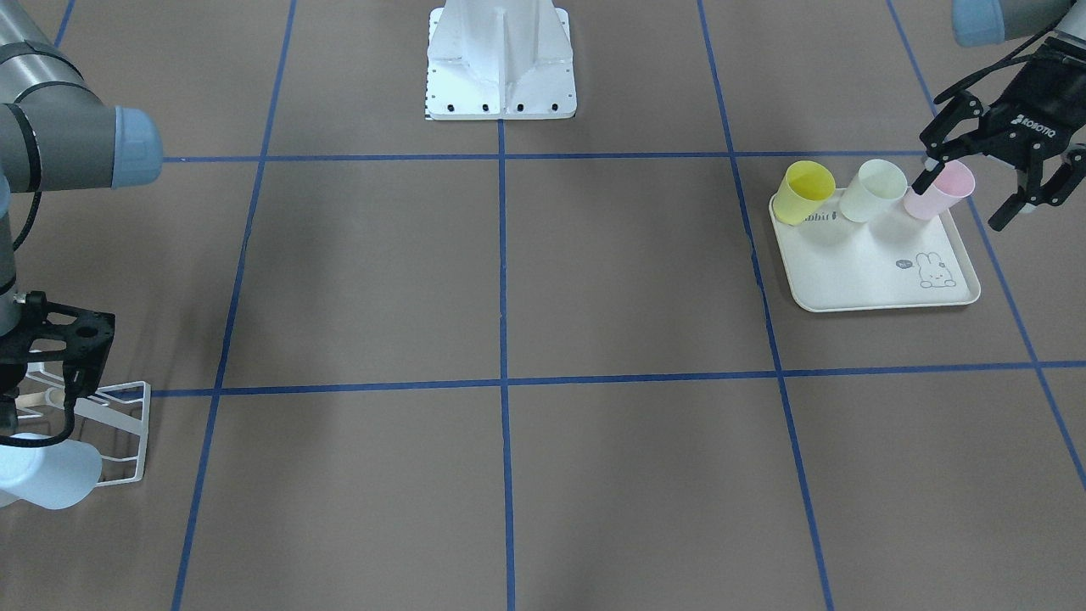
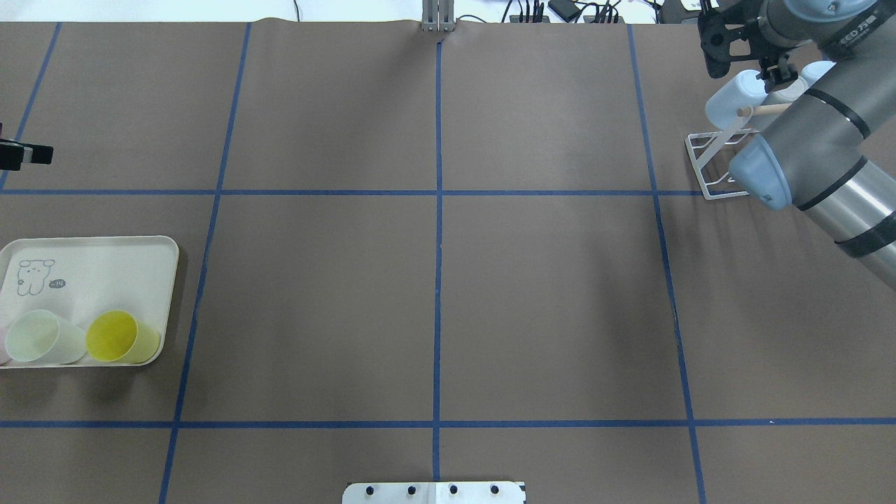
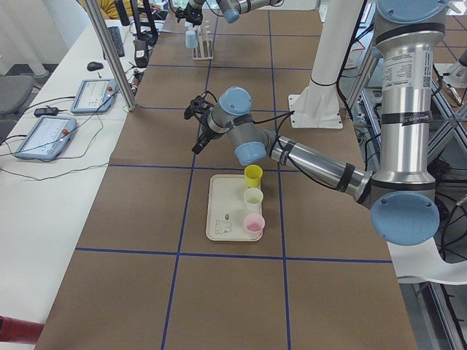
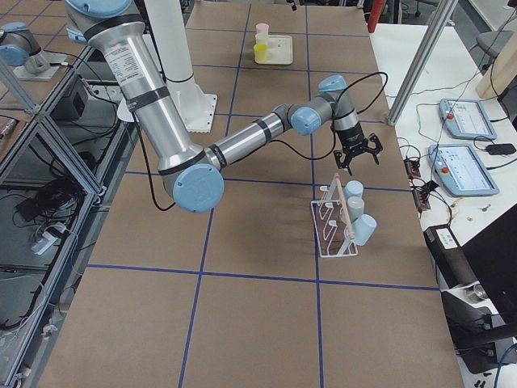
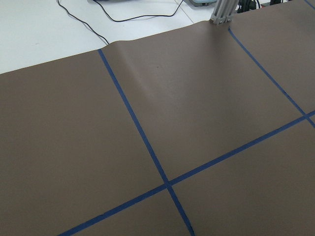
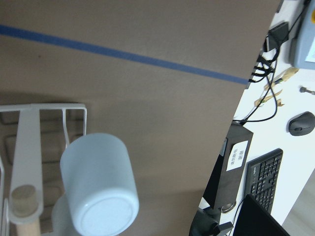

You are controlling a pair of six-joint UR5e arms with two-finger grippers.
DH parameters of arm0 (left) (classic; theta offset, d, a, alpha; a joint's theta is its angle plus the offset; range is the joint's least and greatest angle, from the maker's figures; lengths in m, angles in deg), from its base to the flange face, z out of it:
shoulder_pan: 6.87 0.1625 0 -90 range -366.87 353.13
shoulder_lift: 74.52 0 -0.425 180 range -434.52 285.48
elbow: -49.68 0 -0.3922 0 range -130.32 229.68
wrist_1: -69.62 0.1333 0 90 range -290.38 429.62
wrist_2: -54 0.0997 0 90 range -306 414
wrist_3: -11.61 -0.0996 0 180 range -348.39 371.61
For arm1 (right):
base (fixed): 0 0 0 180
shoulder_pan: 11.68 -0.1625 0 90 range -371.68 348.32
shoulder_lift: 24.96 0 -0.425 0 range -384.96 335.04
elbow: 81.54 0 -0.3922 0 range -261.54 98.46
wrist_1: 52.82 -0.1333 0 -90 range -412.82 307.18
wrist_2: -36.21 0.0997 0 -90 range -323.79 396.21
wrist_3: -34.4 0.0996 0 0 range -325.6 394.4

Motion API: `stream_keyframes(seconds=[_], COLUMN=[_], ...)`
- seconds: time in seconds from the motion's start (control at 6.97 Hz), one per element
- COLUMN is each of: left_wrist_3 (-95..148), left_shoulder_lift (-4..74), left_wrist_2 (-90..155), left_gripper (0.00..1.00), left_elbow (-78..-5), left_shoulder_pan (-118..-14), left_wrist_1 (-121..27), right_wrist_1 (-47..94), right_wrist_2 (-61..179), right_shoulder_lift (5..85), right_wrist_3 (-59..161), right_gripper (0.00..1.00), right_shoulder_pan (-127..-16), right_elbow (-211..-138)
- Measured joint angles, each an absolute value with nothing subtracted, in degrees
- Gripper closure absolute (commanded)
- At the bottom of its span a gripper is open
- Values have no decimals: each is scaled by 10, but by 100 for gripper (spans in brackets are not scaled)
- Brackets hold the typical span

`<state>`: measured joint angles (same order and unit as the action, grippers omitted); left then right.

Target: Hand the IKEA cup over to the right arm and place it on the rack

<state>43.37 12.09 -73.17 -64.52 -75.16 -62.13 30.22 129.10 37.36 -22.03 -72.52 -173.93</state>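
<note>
Three IKEA cups stand on a cream tray [image 1: 882,271]: a yellow cup [image 1: 804,192], a pale green cup [image 1: 874,190] and a pink cup [image 1: 943,190]. My left gripper [image 1: 959,205] is open and empty. It hovers well above the table, beyond the tray's pink-cup end [image 3: 198,131]. The white wire rack [image 4: 335,230] has a wooden dowel [image 4: 343,202] with light blue cups [image 4: 365,229] hanging on it. In the right wrist view one blue cup [image 6: 101,182] hangs beside the dowel [image 6: 23,201]. My right gripper [image 4: 356,162] is open and empty, just above the rack's end.
Blue tape lines split the brown table into squares. The robot's white base [image 1: 501,59] stands at the table's middle edge. Tablets, cables and a keyboard [image 6: 261,169] lie on the white bench past the rack.
</note>
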Motion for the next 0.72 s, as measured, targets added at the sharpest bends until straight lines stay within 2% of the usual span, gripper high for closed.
stream_keyframes(seconds=[0.29,0.72], left_wrist_3=[432,440], left_shoulder_lift=[119,102], left_wrist_2=[-728,-686], left_gripper=[0,0], left_elbow=[-644,-629], left_shoulder_pan=[-750,-704], left_wrist_1=[-624,-642], right_wrist_1=[302,299], right_wrist_2=[1352,1491], right_shoulder_lift=[363,367], right_wrist_3=[-91,228], right_gripper=[1,1], right_shoulder_pan=[-732,-718], right_elbow=[-1789,-1872])
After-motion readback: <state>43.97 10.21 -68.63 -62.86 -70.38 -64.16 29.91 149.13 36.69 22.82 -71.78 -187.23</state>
